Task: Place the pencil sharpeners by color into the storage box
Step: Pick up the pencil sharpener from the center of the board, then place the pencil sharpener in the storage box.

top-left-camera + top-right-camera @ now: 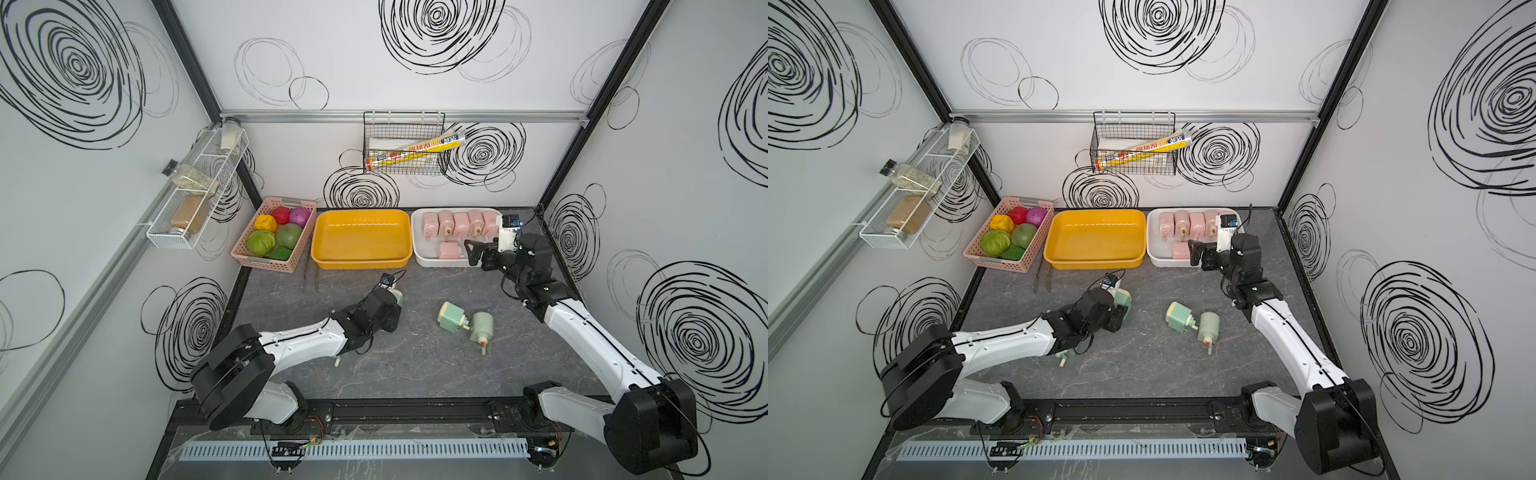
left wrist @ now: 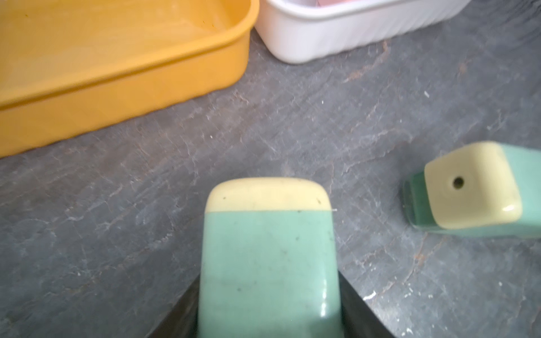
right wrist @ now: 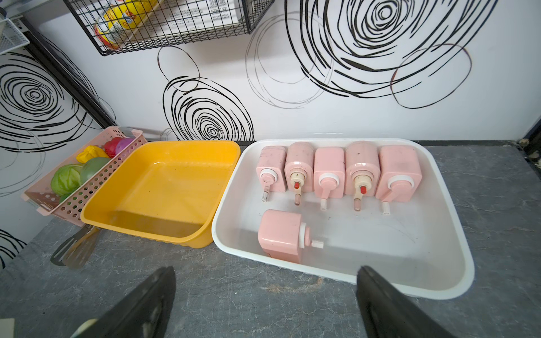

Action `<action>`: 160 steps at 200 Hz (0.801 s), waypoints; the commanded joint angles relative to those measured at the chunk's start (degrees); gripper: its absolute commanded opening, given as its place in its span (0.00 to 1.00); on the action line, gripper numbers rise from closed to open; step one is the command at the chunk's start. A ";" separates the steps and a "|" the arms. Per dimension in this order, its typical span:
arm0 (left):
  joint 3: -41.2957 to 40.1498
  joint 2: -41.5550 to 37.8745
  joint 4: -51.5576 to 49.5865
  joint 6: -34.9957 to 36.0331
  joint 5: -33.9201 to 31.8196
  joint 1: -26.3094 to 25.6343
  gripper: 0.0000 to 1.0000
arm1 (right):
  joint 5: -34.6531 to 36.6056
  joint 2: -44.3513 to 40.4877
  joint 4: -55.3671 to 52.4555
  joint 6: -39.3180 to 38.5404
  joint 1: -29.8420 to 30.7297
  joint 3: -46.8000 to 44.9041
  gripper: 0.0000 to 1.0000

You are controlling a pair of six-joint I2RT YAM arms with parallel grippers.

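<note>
I'm watching the left gripper [image 2: 268,310] clamping a green sharpener [image 2: 268,248] over the dark table [image 2: 117,234], near the yellow tray [image 2: 146,87]. The right gripper [image 3: 265,275] is hanging wide apart, holding nothing, at the front rim of the white tray [image 3: 456,263], where six pink sharpeners [image 3: 329,172] are lying. Two other green sharpeners [image 1: 453,318] are lying side by side mid-table.

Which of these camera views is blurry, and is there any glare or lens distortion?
Left wrist view: soft throughout, the yellow bin most smeared, a glare streak on the gripped green sharpener. Right wrist view: sharp on the pink sharpeners, but the rim of the white tray bows and the near fingers look soft. Both top views: even light, faint shadows, walls splayed outward.
</note>
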 commanded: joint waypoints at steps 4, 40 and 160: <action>3.81 -3.27 3.10 -0.93 -1.11 1.48 0.00 | -0.27 0.23 -0.29 0.47 0.33 1.85 1.00; 13.82 0.24 -3.19 -1.62 -5.22 3.61 0.00 | -1.04 0.33 -0.10 0.89 0.35 1.83 1.00; 39.91 20.34 -10.79 -4.81 -3.71 13.66 0.00 | -2.19 -0.98 -3.23 1.20 0.34 0.94 1.00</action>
